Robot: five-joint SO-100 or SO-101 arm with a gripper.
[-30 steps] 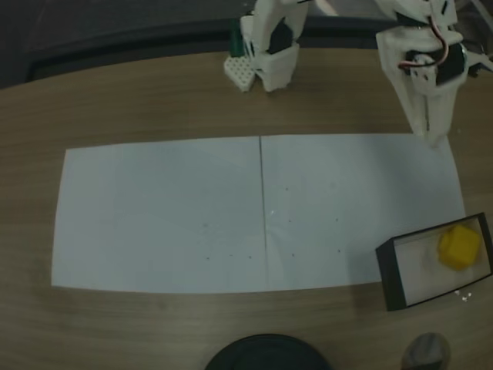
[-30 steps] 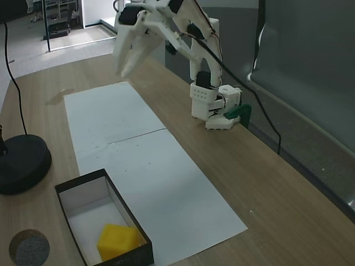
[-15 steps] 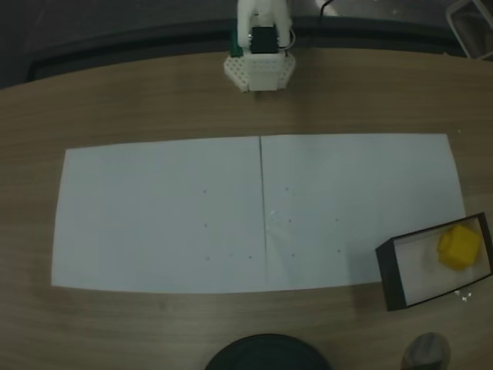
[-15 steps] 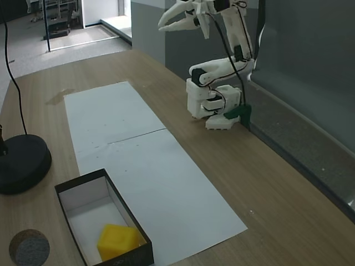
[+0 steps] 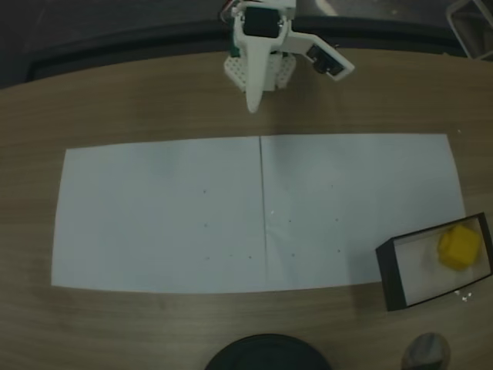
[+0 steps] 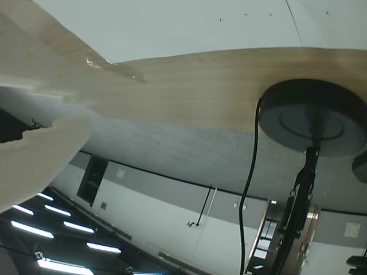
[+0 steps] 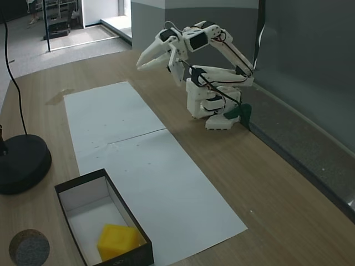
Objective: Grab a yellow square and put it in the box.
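I count one yellow square point(image 7: 118, 242), lying inside the one box point(image 7: 67, 189) at its near end in a fixed view; the same square point(image 5: 460, 247) sits in the box point(image 5: 389, 270) at lower right in the other. My gripper point(image 7: 141, 65) is held out above the table in front of the arm's base, fingers pressed together, holding nothing. Two white paper sheets point(image 7: 113, 116) lie between, with a round black lamp base point(image 7: 22, 163) beside the box
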